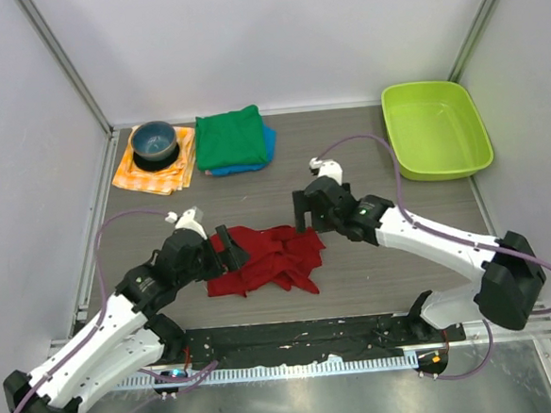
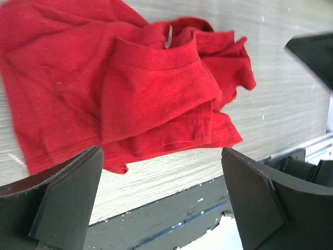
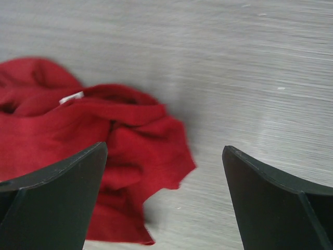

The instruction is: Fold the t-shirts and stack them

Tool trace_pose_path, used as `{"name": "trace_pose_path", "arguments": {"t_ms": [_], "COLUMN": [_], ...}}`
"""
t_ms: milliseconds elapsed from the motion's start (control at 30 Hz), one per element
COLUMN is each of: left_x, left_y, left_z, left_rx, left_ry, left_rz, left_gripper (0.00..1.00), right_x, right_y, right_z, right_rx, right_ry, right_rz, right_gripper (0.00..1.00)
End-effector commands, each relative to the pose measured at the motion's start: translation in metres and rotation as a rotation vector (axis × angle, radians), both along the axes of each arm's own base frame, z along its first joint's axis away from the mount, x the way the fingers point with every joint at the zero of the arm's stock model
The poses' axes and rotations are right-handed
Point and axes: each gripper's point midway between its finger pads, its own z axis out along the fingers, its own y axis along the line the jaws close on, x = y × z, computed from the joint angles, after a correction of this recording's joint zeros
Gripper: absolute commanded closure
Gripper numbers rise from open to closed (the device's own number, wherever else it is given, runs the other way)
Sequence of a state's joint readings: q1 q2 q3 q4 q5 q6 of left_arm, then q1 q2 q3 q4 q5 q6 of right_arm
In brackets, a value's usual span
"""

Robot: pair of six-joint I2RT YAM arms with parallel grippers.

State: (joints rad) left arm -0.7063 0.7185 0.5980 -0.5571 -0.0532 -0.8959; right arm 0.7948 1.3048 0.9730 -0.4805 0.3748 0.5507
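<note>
Left gripper [image 2: 161,200]: spread wide, empty, over left edge of red shirt [image 1: 265,259]. Right gripper [image 3: 164,198]: spread wide too, empty, at shirt's right edge.

Red shirt: soft cotton, crumpled in overlapping folds, near front-middle of table.

Risk: pinch catches several layers, so shirt lifts as wad instead of spreading; thin hem may slip out.

Far back: green shirt [image 1: 230,139] folded flat on blue shirt [image 1: 269,143].

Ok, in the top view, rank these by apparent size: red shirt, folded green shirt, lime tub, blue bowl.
1. lime tub, only narrowly ahead
2. red shirt, spread out crumpled, close to the tub
3. folded green shirt
4. blue bowl, clearly smallest
</note>
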Motion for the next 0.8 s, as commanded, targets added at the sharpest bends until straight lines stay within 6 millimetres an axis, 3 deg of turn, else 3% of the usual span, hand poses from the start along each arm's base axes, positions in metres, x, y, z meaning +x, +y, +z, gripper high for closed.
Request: {"name": "trace_pose_path", "arguments": {"t_ms": [0, 133, 267, 300, 367, 567, 767], "left_x": [0.005, 0.003, -0.002, -0.002, -0.004, -0.004, -0.004], "left_y": [0.042, 0.066, 0.077, 0.078, 0.08, 0.078, 0.083], "left_z": [0.032, 0.056, 0.054, 0.053, 0.047, 0.042, 0.044], "left_rx": [0.019, 0.018, 0.03, 0.033, 0.036, 0.03, 0.041], "left_ry": [-0.1, -0.15, -0.134, -0.138, -0.128, -0.123, -0.134], "left_rz": [0.194, 0.295, 0.338, 0.34, 0.348, 0.344, 0.357], "left_gripper": [0.0, 0.0, 0.0, 0.0, 0.0, 0.0, 0.0], "right_x": [-0.012, -0.025, -0.034, -0.034, -0.032, -0.028, -0.025], "right_y": [0.067, 0.115, 0.156, 0.161, 0.172, 0.198, 0.205], "right_z": [0.014, 0.01, 0.013, 0.004, 0.009, -0.009, -0.035], "right_rx": [0.045, 0.056, 0.078, 0.056, 0.056, 0.033, -0.012], "right_ry": [0.005, 0.023, 0.003, 0.011, -0.008, 0.0, 0.028], "right_rz": [0.201, 0.331, 0.433, 0.442, 0.462, 0.51, 0.529], "right_gripper": [0.01, 0.01, 0.02, 0.02, 0.02, 0.02, 0.02]}}
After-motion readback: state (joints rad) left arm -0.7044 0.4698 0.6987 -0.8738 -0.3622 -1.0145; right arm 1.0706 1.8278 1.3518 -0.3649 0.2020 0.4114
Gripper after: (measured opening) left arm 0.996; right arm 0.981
